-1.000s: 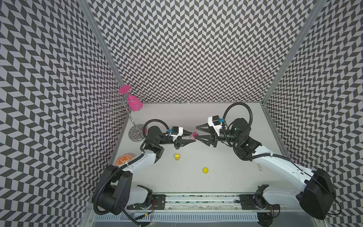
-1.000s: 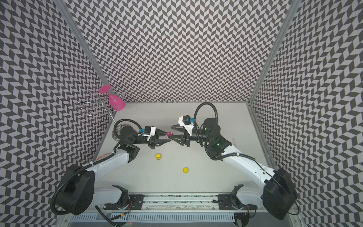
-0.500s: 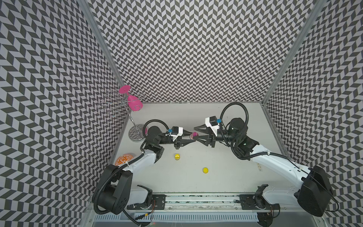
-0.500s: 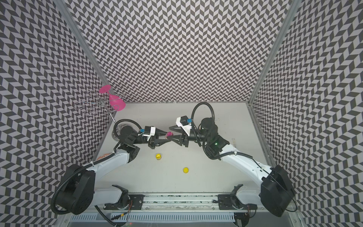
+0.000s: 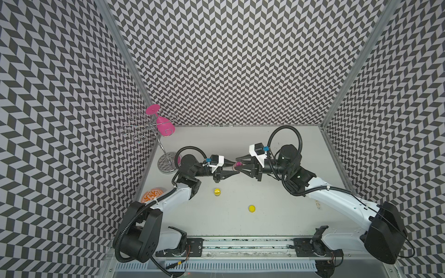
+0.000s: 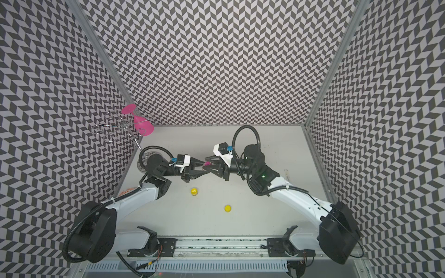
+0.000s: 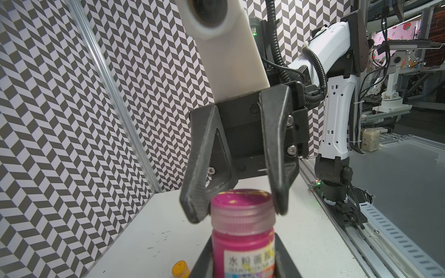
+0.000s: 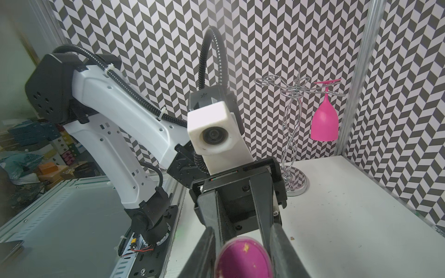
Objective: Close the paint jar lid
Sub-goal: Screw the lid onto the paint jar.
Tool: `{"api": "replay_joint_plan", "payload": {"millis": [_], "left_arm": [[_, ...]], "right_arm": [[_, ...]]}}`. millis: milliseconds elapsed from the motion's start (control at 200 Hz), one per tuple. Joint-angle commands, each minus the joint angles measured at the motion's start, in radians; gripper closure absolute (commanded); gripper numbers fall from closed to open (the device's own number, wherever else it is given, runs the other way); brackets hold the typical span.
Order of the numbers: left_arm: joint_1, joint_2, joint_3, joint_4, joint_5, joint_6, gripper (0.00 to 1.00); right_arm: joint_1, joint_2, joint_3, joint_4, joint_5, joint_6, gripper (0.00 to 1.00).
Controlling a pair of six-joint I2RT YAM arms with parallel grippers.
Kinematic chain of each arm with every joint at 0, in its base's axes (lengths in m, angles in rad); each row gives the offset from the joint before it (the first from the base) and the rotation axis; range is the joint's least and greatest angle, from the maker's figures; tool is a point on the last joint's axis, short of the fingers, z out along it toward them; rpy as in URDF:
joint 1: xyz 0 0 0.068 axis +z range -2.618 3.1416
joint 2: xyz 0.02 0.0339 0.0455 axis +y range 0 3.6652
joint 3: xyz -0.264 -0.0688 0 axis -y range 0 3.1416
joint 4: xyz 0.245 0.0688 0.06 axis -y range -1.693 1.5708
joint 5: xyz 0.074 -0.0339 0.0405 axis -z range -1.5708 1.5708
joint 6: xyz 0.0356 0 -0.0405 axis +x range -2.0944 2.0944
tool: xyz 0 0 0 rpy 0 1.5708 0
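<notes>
Top views. Left gripper [image 5: 231, 169] and right gripper [image 5: 241, 164] meet tip to tip over the mid-back of the table [image 5: 277, 204]. Only a spot of magenta lid [image 5: 238, 164] shows between the black fingers. The jar body is hidden, and the grip can't be read from here. Loose on the table in both top views: small yellow jar [image 5: 217, 191] and yellow cap [image 5: 252, 208], well apart from each other. An orange plate [image 5: 151, 195] is partly hidden under the left arm. A wire rack [image 5: 149, 125] stands at the left wall with a pink glass [image 5: 165, 126] hanging on it.

Left wrist. The paint jar [image 7: 240, 243] is plain here: magenta, white label, lower part cut off by the frame edge. The left gripper's own fingers [image 7: 204, 262] are clamped on its body, only slivers of them in frame. The lid sits on the neck; how tight, can't tell. The right gripper's fingers [image 7: 195, 207] press both sides of the lid, grasping it. The yellow jar is half cut off at the edge.

Right wrist. The lid is seen face-on, blurred and cropped, wedged between the right fingers [image 8: 279, 250]. The jar body is not visible. Rack and upside-down glass are sharp here.
</notes>
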Motion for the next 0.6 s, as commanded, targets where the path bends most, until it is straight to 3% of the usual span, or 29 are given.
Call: {"api": "replay_joint_plan", "payload": {"millis": [0,290,596], "left_arm": [[0.003,0.002,0.027,0.067,0.0,-0.044,0.69],[0.005,-0.029,0.002,0.3,-0.08,-0.218,0.71],[-0.026,-0.097,0.097,0.26,-0.323,-0.24,0.72]], "right_arm": [[0.013,0.014,0.01,0.028,0.031,-0.003,0.76],[0.045,0.041,-0.006,0.063,0.163,0.035,0.83],[0.11,0.105,0.001,0.122,0.295,0.12,0.88]]}}
